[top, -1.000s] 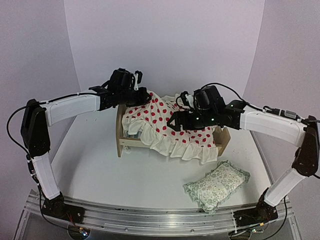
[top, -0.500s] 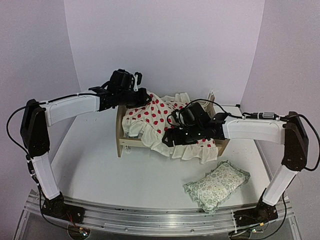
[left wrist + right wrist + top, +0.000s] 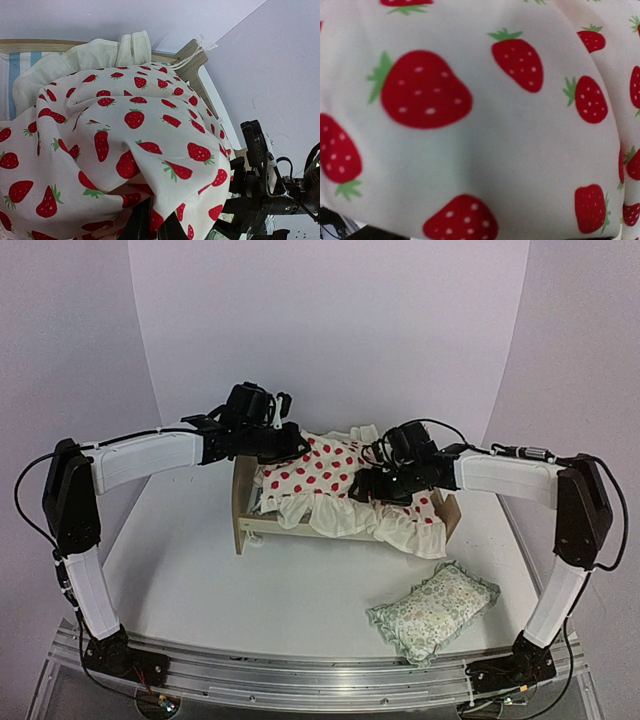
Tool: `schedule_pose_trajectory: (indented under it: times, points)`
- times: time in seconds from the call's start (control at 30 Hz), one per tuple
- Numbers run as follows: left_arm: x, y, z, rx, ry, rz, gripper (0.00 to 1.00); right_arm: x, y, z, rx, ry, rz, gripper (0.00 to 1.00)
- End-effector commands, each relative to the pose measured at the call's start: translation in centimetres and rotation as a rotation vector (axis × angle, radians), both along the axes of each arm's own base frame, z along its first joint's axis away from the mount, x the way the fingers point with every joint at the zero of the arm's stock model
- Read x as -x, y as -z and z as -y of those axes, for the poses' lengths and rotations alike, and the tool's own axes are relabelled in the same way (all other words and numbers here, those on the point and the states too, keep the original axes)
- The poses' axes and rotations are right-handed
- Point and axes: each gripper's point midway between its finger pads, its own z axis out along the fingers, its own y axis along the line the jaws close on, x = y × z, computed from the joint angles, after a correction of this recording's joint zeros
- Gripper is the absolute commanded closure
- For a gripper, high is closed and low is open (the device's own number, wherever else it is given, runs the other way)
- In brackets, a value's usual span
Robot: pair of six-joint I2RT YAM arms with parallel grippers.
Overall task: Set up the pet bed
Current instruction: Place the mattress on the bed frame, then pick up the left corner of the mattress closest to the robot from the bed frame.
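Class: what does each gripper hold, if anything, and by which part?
Left gripper pinches a fold of the strawberry blanket near its left end. Right gripper is over it; a grip cannot be told.

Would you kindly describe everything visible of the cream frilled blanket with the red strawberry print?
The cream fabric blanket, printed with red strawberries and edged by a plain frill, lies crumpled over the light-wood pet bed, its frill spilling over the near rail. The left gripper is shut on a raised fold at its left end; the right gripper is open close over its right part, contact unclear.
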Motion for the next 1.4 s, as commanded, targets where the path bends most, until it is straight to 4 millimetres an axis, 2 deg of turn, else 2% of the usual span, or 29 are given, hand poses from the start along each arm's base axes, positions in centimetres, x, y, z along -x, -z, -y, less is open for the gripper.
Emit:
schedule_pose_trajectory:
  times: [0.0,0.1,0.2,0.3,0.43,0.67,0.8,0.9,1.03,1.13,1.2,1.23,1.27,1.3,1.37]
  points:
    - [-0.7,-1.5,0.2,0.005,-0.006,0.040,0.91,4.1,-5.5,-3.1,-0.146,-0.141,0.037,0.12]
    - [-0.8,-1.4,0.3,0.008,-0.006,0.037,0.91,6.7,-6.6,-5.2,-0.171,-0.208,0.058,0.11]
    - [-0.8,-1.7,0.3,0.014,-0.007,0.041,0.90,7.7,-7.1,-6.0,-0.200,-0.208,0.077,0.08]
    - [-0.7,-1.8,0.2,0.014,-0.006,0.044,0.90,7.5,-7.3,-6.8,-0.254,-0.163,0.094,0.06]
    - [-0.6,-2.0,0.2,0.022,-0.001,0.045,0.90,7.2,-6.8,-9.0,-0.318,-0.126,0.088,0.04]
    - [-0.4,-1.4,0.3,0.019,0.007,0.034,0.89,6.3,-6.6,-12.7,-0.308,-0.099,0.123,0.05]
    - [-0.3,-1.5,0.3,0.023,0.011,0.036,0.89,5.3,-6.6,-13.6,-0.278,-0.071,0.161,0.07]
    - [0.0,-1.7,0.3,0.030,0.020,0.034,0.89,4.5,-5.8,-13.0,-0.213,-0.031,0.198,0.11]
    - [0.4,-1.7,0.3,0.040,0.029,0.028,0.89,2.9,-5.4,-11.9,-0.129,0.017,0.280,0.30]
    - [0.7,-1.5,0.3,0.046,0.037,0.018,0.89,2.0,-5.2,-12.2,-0.088,0.016,0.322,0.39]
    - [0.9,-1.4,0.4,0.052,0.046,0.012,0.89,1.6,-5.2,-12.6,-0.072,0.006,0.338,0.50]
    - [1.0,-1.4,0.5,0.055,0.051,0.009,0.89,1.5,-5.2,-12.7,-0.066,0.001,0.345,0.58]
    - [1.1,-1.3,0.4,0.056,0.052,0.006,0.89,1.3,-5.0,-12.7,-0.059,0.004,0.348,0.72]
    - [1.1,-1.3,0.4,0.057,0.055,0.004,0.89,1.1,-5.0,-12.6,-0.055,0.008,0.352,0.82]
    - [1.3,-1.2,0.4,0.061,0.057,0.001,0.88,1.1,-5.0,-12.5,-0.051,0.004,0.354,0.97]
